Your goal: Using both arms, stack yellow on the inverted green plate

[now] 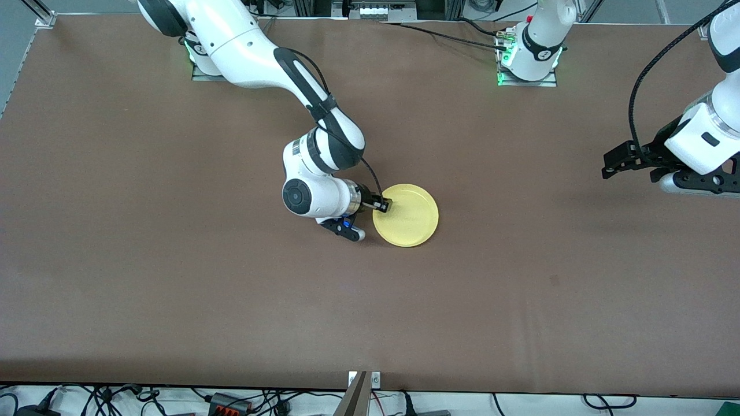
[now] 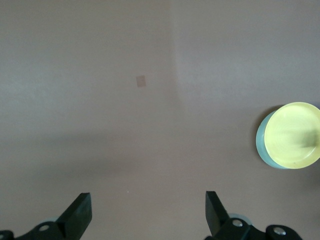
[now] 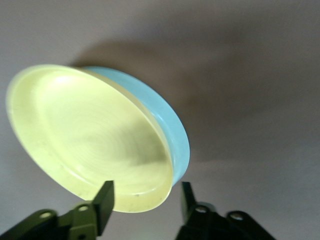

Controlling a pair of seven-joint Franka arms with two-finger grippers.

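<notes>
The yellow plate is sitting right side up on top of the green plate, which is lying upside down on the brown desk near its middle. In the front view the yellow plate is covering the green one completely; only the wrist views are showing a strip of the green plate's wall under the yellow rim.

The right gripper is sitting low at the plates' edge on the side toward the right arm's end of the desk. In the right wrist view its jaws are standing apart, one on each side of the yellow rim, gripping nothing.

The left gripper is waiting above bare desk at the left arm's end, well apart from the plates, its jaws standing wide open and empty
</notes>
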